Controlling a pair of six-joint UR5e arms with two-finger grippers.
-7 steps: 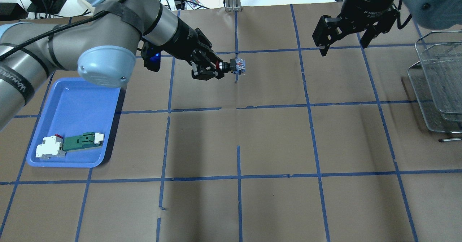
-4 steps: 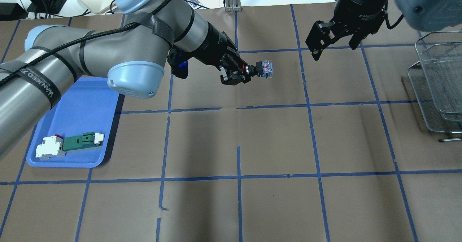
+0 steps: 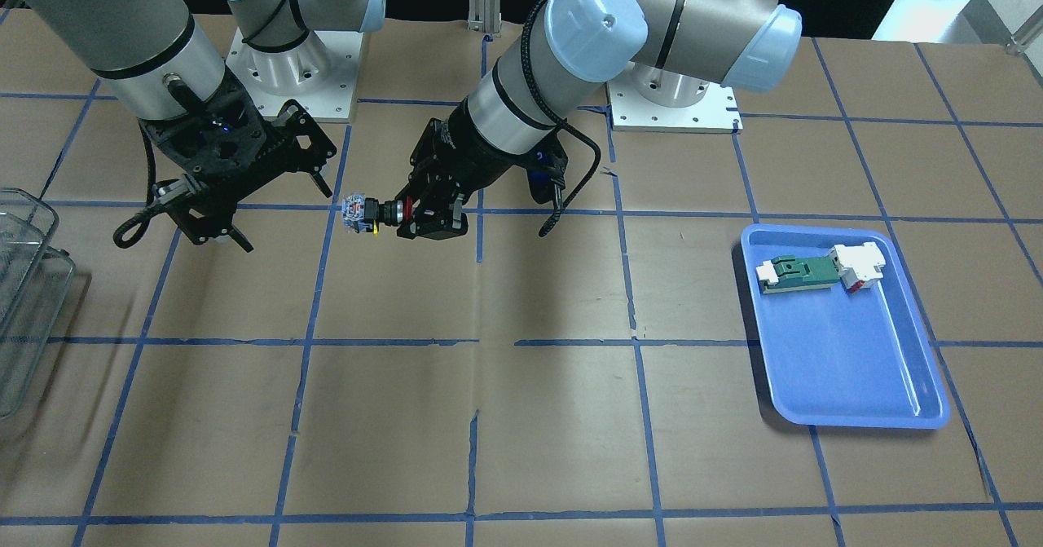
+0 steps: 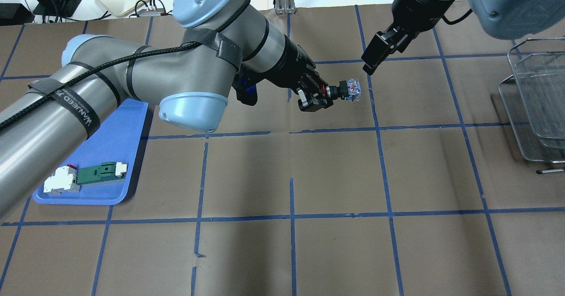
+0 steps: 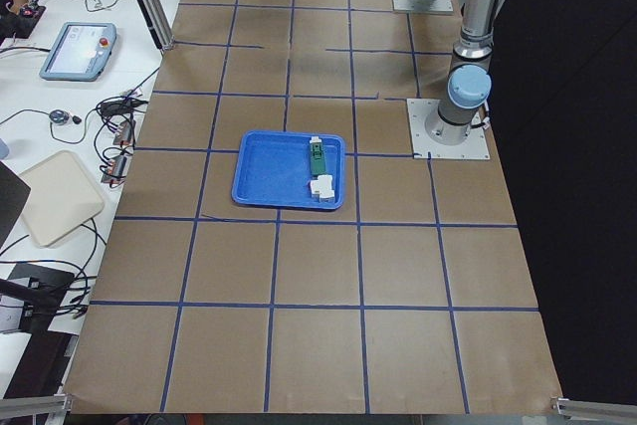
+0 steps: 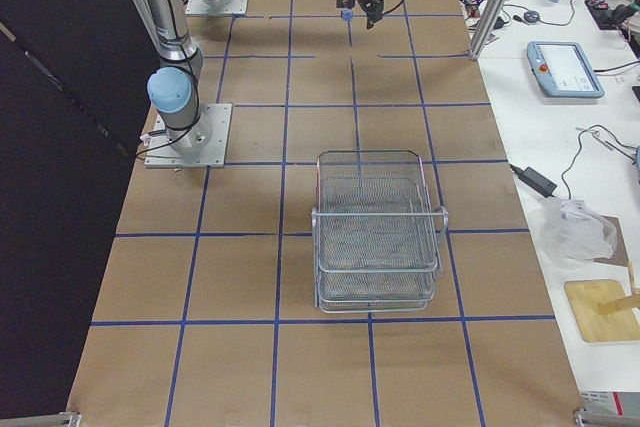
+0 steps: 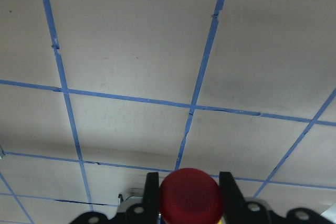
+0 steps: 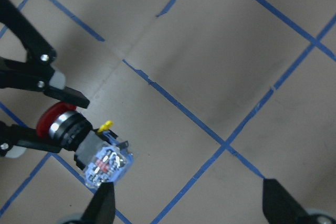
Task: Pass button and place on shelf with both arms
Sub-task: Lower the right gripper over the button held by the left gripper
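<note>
My left gripper (image 4: 327, 94) is shut on the red head of the button (image 4: 348, 87) and holds it level above the table, blue-and-white block pointing right. In the left wrist view the red head (image 7: 190, 196) sits between the fingers (image 7: 151, 190). My right gripper (image 4: 373, 61) is open and empty, just beyond and right of the block, not touching it. In the right wrist view the button (image 8: 100, 156) lies next to one fingertip (image 8: 102, 205). In the front view the button (image 3: 367, 211) hangs beside the right gripper (image 3: 277, 218). The wire-mesh shelf (image 4: 536, 97) stands at the far right.
A blue tray (image 4: 101, 150) at the left front holds a green-and-white flat part (image 4: 99, 173) and a white blocky part (image 4: 62, 182). The shelf also shows in the right side view (image 6: 375, 237). The table is brown paper with a blue tape grid.
My left arm has carried the button to the right. My right gripper has turned and moved left and down, closing in on the button's block end.
</note>
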